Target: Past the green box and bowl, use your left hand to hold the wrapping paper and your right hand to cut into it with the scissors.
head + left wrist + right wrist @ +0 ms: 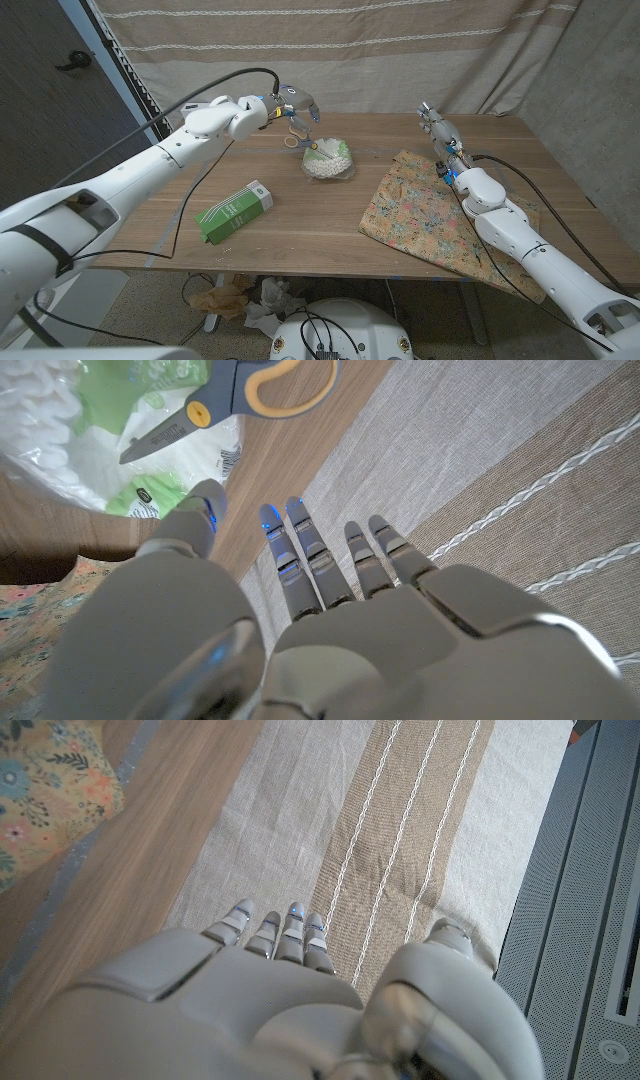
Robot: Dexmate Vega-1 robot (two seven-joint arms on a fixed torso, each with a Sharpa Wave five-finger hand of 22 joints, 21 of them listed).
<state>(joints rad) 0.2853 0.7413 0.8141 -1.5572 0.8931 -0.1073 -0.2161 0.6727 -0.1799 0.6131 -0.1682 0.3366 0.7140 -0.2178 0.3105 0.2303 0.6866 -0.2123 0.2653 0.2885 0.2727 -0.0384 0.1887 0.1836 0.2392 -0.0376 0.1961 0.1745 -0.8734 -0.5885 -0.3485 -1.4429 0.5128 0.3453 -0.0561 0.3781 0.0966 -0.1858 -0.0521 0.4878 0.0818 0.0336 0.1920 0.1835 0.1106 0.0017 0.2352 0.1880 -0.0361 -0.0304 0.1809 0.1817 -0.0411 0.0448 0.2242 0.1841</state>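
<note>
the left arm reaches from the near left corner far across the table [300, 215], its left hand [296, 103] raised near the far edge, above the table, with nothing in it; the left wrist view shows its fingers [300, 550] partly bent. the right arm lies along the table's right side, the right hand [438, 128] at the far edge, fingers [285, 935] extended together, holding nothing.
</note>
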